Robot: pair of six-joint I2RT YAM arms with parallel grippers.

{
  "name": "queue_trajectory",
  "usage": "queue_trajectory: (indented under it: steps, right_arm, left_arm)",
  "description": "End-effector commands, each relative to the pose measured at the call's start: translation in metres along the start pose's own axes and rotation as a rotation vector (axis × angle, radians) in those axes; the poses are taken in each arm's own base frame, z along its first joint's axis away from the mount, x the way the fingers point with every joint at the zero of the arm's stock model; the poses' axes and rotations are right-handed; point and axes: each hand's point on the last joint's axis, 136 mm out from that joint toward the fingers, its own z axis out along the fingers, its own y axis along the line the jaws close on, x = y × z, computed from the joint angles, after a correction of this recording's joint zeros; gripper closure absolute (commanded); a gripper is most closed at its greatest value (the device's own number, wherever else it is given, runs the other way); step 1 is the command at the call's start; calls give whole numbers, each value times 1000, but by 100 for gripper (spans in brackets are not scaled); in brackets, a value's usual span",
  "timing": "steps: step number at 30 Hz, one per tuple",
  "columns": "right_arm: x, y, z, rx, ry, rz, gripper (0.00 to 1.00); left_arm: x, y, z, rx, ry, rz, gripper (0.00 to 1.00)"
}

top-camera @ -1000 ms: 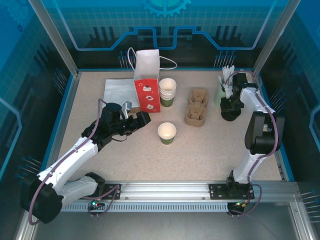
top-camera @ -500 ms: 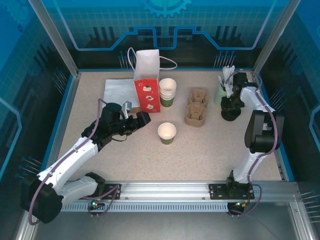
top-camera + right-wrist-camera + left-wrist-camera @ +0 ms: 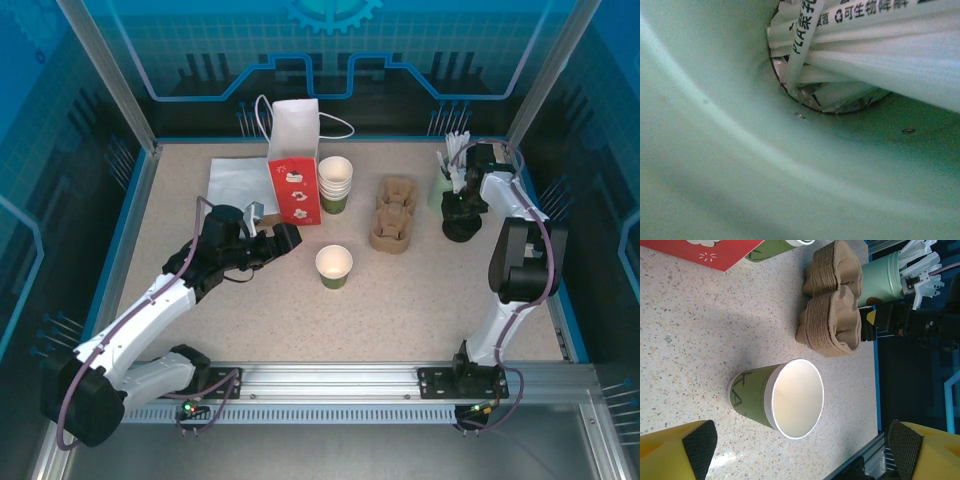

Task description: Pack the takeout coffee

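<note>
Tapering round paper cup [image 3: 777, 399], matte green, white-lined, on speckled tabletop [image 3: 690, 340].

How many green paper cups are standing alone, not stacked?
1: the cup mid-table, ahead of the open left claw. Others sit nested in a stack beside the paper bag; its count is hidden.

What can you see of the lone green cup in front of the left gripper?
The paper cup is green outside with printed lettering, white at rim and inside, and looks empty. It stands upright, mouth up, on the speckled table, touching nothing else. The left gripper faces it with jaws open, short of it and not around it.
</note>
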Motion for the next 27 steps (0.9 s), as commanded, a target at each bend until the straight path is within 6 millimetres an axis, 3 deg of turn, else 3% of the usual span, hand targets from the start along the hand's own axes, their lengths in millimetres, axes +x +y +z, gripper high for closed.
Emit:
queue_trajectory:
  steps: [1, 17, 27]
  right_arm:
    - [26, 3, 16, -38, 117, 16, 72]
    - [28, 3, 8, -32, 108, 19, 69]
    - [5, 4, -50, -19, -85, 36, 62]
  left_arm:
    - [-5, -9, -4, 5, -14, 30, 8]
    - [-7, -12, -4, 8, -15, 35, 8]
    - [-7, -13, -6, 6, -19, 44, 8]
